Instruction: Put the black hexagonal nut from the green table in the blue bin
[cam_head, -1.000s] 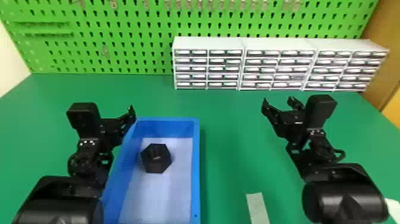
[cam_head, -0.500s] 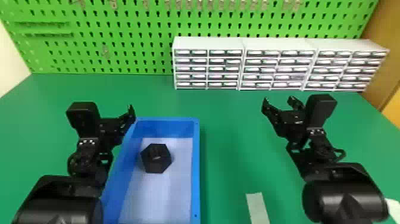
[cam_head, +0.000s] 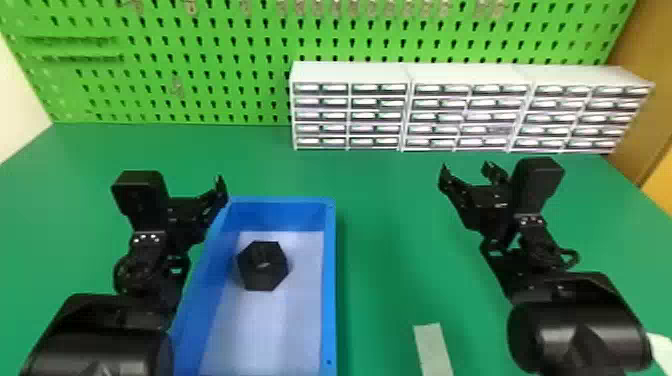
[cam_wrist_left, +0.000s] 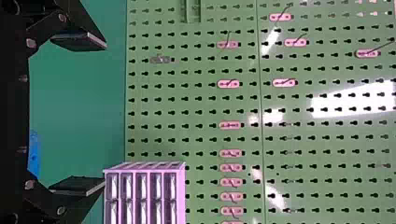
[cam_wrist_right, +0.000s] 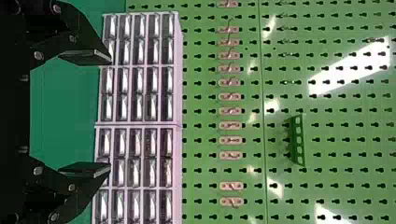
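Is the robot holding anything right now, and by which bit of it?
Nothing is held. The left claw and right claw are both open and empty; the nut sits in the bin.

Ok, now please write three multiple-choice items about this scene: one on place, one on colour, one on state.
1. Where is the black nut?
A) on the table
B) in the blue bin
C) inside a drawer

2. What colour is the pegboard?
A) green
B) red
C) white

3. How is the left tool?
A) shut
B) holding the nut
C) open and empty

1 B: it lies within the bin's walls.
2 A: its holed surface is green.
3 C: its fingers stand apart, nothing between.
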